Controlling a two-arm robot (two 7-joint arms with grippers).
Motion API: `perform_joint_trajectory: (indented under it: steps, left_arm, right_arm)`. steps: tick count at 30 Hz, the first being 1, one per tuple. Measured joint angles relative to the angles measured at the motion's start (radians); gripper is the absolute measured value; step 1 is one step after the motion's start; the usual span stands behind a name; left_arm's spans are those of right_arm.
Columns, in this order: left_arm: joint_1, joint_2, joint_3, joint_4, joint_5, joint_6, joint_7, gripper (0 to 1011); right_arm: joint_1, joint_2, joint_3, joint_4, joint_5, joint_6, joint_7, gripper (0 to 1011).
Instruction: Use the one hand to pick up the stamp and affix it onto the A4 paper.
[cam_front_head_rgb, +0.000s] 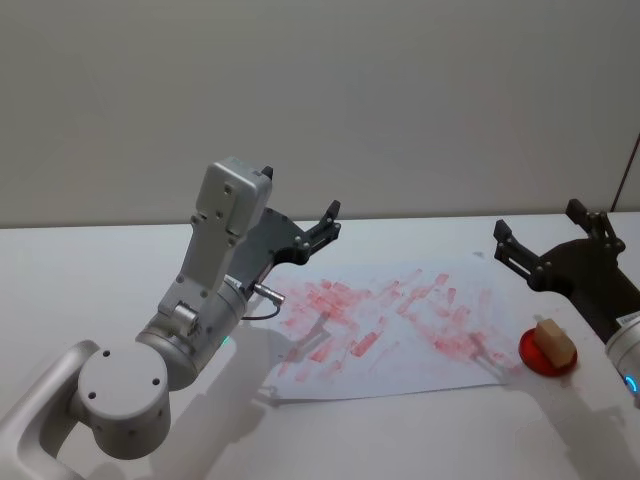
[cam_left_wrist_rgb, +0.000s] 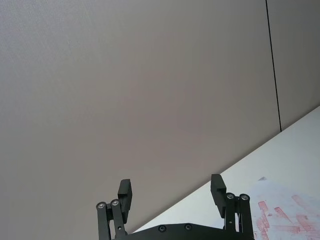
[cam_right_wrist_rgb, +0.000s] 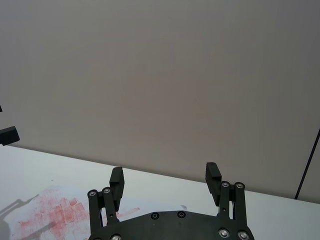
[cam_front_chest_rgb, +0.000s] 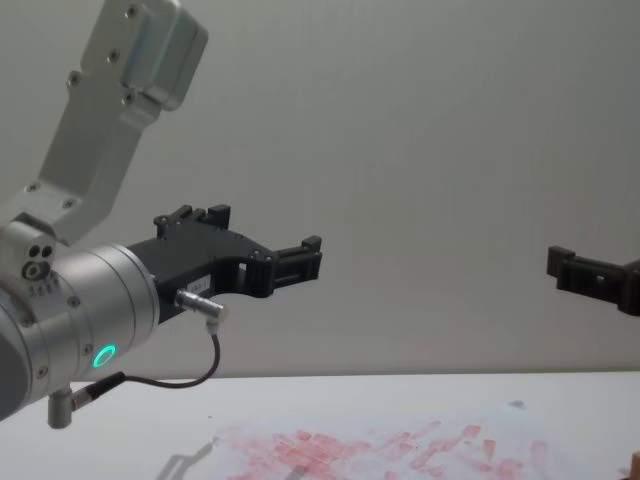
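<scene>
The stamp (cam_front_head_rgb: 553, 342) sits on a red pad (cam_front_head_rgb: 528, 356) low beside the right gripper (cam_front_head_rgb: 540, 225), whose jaws stand apart. The left gripper (cam_front_head_rgb: 328, 222), jaws also apart, hangs farther off across the A4 paper (cam_front_head_rgb: 400, 335).

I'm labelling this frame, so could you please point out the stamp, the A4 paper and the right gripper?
stamp (cam_front_head_rgb: 553, 337), head view, top face.
A4 paper (cam_front_head_rgb: 420, 376), head view, bare front margin.
right gripper (cam_front_head_rgb: 538, 222), head view, midway between fingertips.

The silver left arm (cam_front_head_rgb: 200, 320), elbow bent high, holds its black left gripper (cam_front_head_rgb: 322, 228) raised with fingers spread apart. The black right gripper (cam_front_head_rgb: 537, 224) hangs raised at the right, fingers likewise spread.
</scene>
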Motion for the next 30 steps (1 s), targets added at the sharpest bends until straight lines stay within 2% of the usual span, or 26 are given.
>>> perform_joint_trajectory:
  steps: [10,15,22,25,30]
  left_arm:
    - [0.000,0.000,0.000,0.000,0.000,0.000,0.000,1001]
    - [0.000,0.000,0.000,0.000,0.000,0.000,0.000,1001]
    - [0.000,0.000,0.000,0.000,0.000,0.000,0.000,1001]
    - [0.000,0.000,0.000,0.000,0.000,0.000,0.000,1001]
    - [0.000,0.000,0.000,0.000,0.000,0.000,0.000,1001]
  right_arm:
    - [-0.001,0.001,0.001,0.000,0.000,0.000,0.000,1001]
    - [-0.020,0.011,0.006,-0.015,0.008,0.003,-0.016,1001]
    - [-0.091,0.039,0.018,-0.069,0.032,0.020,-0.080,1001]
    - [-0.140,0.056,0.024,-0.105,0.051,0.041,-0.126,1001]
    - [-0.192,0.070,0.030,-0.142,0.069,0.075,-0.173,1001]
